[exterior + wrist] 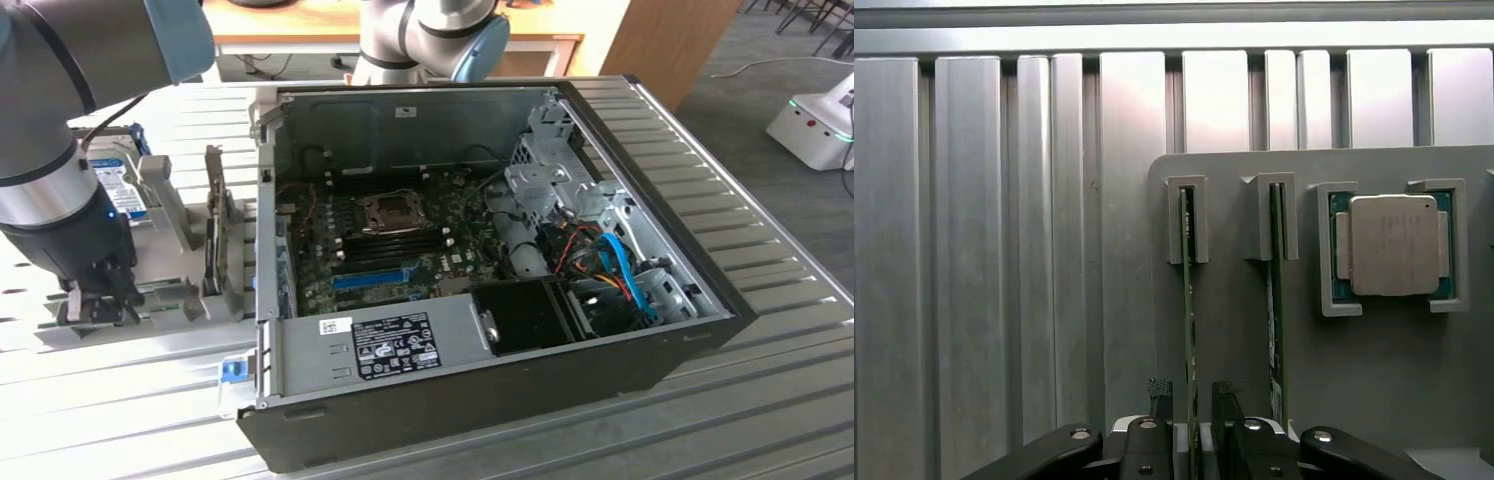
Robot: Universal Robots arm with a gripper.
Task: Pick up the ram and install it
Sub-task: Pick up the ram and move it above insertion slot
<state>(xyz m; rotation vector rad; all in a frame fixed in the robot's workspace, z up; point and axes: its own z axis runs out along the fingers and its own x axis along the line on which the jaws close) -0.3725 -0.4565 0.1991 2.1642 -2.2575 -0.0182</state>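
Fingers (1159, 390) spread wide, the gripper (1191, 397) straddles the ram (1187, 290), which stands on edge in a grey holder (1234, 330) beside the computer case (441, 425). Thin, light and stiff, the fragile board looks best pinched across its flat faces.

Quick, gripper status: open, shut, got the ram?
Gripper: open, its fingers either side of the ram, which stands on edge in the grey holder; not gripped.
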